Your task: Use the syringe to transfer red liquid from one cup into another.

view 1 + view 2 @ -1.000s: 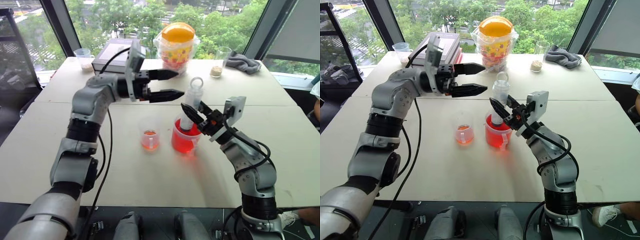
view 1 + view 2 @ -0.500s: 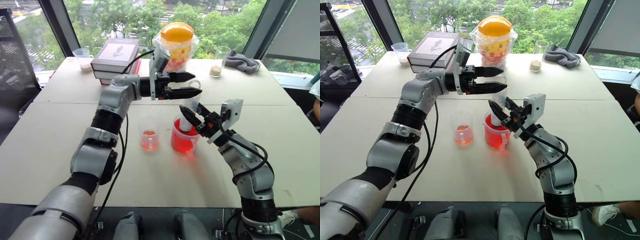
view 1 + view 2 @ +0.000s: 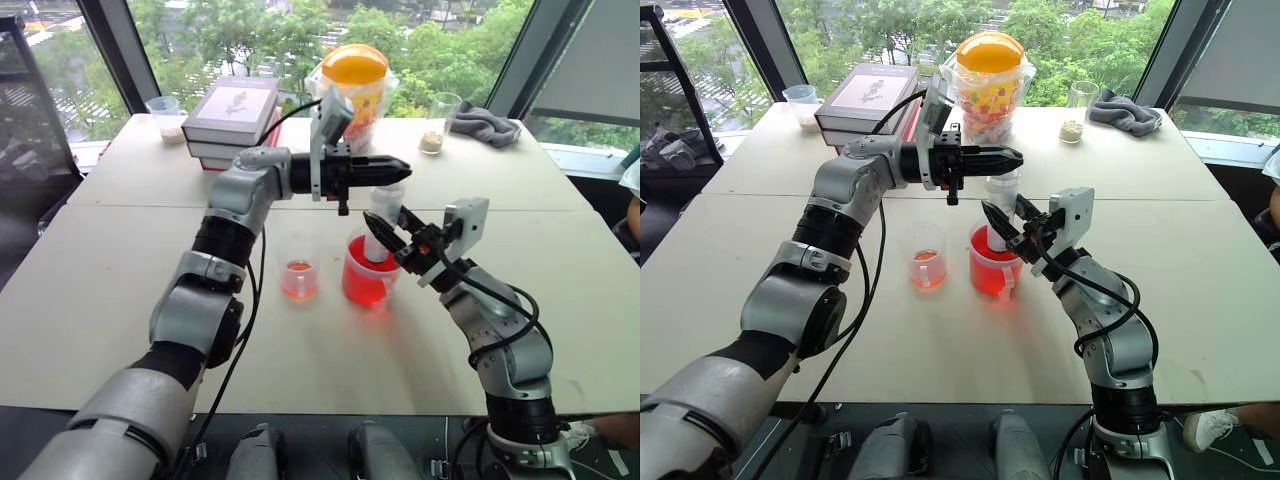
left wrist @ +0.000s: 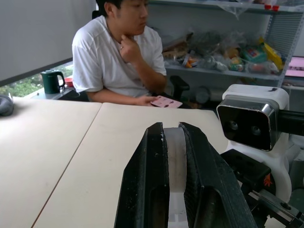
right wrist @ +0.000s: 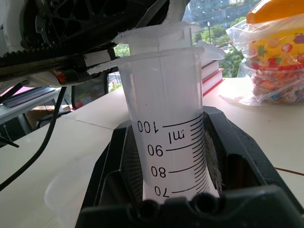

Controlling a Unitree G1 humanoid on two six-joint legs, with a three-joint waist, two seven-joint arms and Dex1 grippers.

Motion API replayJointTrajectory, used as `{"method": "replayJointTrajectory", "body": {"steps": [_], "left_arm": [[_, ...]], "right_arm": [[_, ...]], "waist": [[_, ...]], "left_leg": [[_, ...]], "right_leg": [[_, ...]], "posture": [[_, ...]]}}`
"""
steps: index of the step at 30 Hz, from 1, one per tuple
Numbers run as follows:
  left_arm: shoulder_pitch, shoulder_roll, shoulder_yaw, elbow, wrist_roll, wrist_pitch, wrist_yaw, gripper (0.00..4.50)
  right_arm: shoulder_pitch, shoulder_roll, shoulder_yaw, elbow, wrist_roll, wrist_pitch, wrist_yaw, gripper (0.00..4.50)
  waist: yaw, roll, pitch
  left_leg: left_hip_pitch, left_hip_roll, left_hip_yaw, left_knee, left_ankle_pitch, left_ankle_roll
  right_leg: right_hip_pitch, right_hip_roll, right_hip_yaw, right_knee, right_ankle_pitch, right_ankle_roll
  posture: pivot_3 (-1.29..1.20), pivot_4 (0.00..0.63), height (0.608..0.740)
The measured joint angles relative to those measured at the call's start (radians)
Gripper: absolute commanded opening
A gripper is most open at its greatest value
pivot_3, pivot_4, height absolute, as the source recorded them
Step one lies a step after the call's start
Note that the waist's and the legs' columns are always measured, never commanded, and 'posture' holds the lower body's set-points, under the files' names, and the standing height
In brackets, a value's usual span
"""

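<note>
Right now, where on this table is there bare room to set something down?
Bare: the near table in front of the small cup and handled cup, plus both side stretches. Crowded: the far edge, with books, candy jar, glass and cloth.

Syringe (image 3: 380, 225) stands in handled cup (image 3: 368, 283), small cup (image 3: 299, 279) just left, books (image 3: 229, 115) behind

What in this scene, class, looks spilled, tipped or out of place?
Nothing stands out. The handled cup and small cup stand upright on a dry table; the syringe stands in the handled cup, held by both grippers.
</note>
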Motion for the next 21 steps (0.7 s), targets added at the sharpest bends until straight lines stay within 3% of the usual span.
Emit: {"method": "replayJointTrajectory", "body": {"steps": [21], "left_arm": [[-0.067, 0.001, 0.007, 0.073, 0.0, -0.022, 0.0, 0.03]], "right_arm": [[0.002, 0.0, 0.0, 0.01, 0.002, -0.012, -0.011, 1.4]], "waist": [[0.0, 0.0, 0.0]], "left_leg": [[0.0, 0.0, 0.0, 0.0, 0.0, 0.0]], "right_leg": [[0.0, 0.0, 0.0, 0.0, 0.0, 0.0]], "posture": [[0.0, 0.15, 0.74]]}}
